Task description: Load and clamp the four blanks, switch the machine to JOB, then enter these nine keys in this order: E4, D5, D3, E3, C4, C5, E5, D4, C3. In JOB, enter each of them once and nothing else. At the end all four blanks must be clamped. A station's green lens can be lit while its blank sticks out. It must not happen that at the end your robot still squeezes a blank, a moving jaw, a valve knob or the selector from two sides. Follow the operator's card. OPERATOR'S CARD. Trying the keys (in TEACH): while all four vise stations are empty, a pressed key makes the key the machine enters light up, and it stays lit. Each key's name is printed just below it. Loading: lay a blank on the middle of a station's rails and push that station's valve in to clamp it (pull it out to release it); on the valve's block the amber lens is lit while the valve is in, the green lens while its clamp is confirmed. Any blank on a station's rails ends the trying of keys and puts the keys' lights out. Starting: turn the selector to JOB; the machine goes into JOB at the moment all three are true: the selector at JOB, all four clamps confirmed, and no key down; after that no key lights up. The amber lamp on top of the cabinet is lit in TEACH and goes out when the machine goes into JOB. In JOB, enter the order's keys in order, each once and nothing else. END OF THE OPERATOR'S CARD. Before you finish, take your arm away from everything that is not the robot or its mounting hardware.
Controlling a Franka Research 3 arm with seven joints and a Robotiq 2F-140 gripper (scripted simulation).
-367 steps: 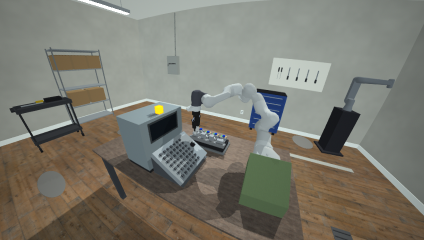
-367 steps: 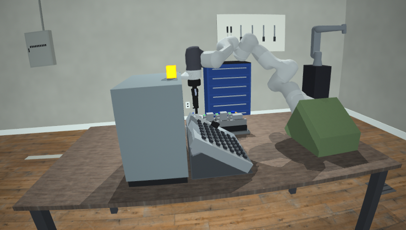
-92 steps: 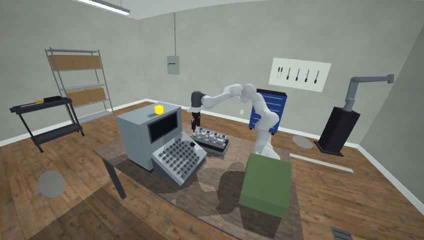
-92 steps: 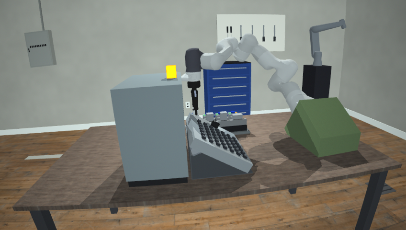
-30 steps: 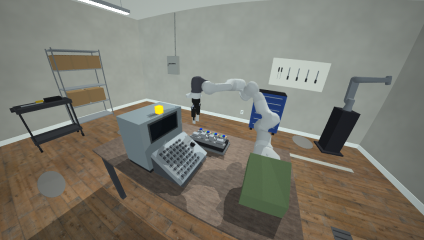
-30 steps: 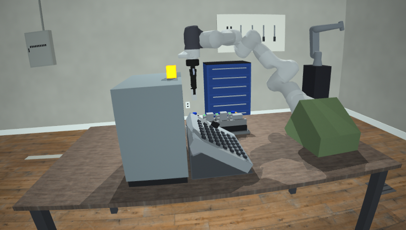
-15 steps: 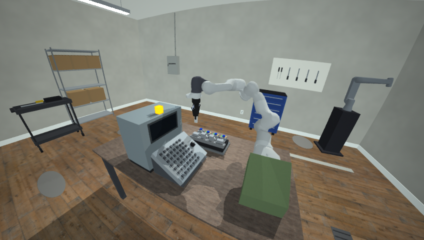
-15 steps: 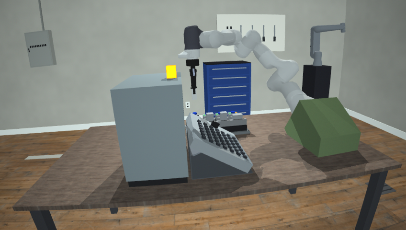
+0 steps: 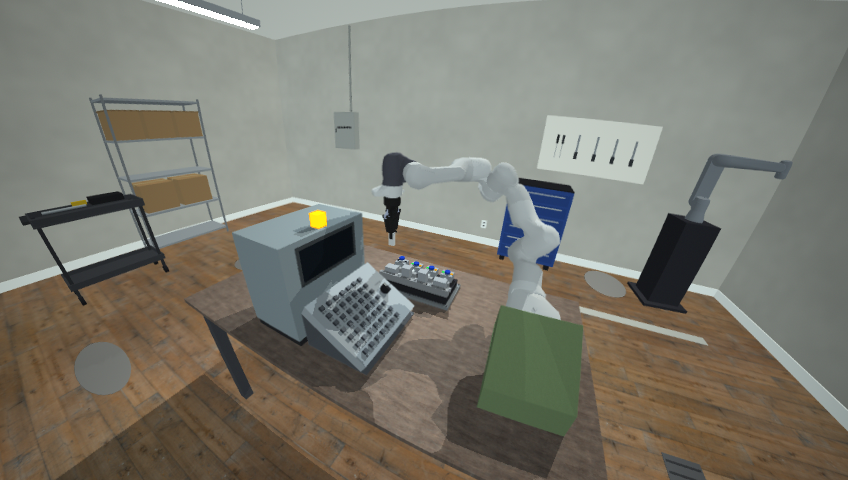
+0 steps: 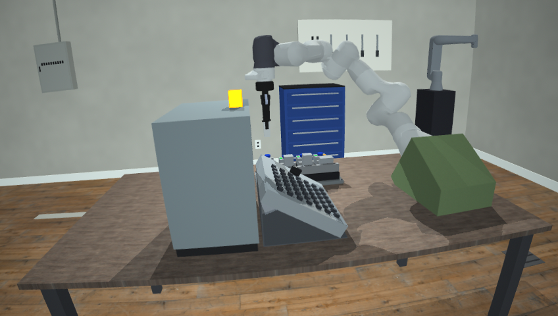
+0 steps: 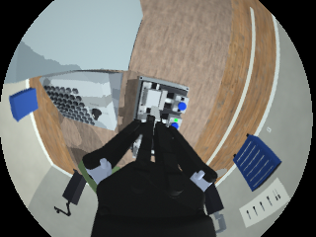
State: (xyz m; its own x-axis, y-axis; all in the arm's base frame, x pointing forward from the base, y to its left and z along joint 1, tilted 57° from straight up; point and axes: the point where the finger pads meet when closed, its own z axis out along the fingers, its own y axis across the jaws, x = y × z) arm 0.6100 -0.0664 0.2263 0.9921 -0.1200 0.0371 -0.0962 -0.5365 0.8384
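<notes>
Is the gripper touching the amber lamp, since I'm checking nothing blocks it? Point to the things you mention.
Apart: the exterior view shows wall between the gripper (image 9: 391, 242) (image 10: 266, 135) (image 11: 155, 118) and the amber lamp (image 9: 317, 219) (image 10: 235, 98).

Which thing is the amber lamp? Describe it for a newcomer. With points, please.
Find the tall grey cabinet (image 9: 270, 279) (image 10: 203, 180) on the table. On its top, near the edge above the dark screen (image 9: 327, 252), sits the amber lamp (image 9: 317, 219) (image 10: 235, 98), a glowing yellow block, unlike the flat screen below.
</notes>
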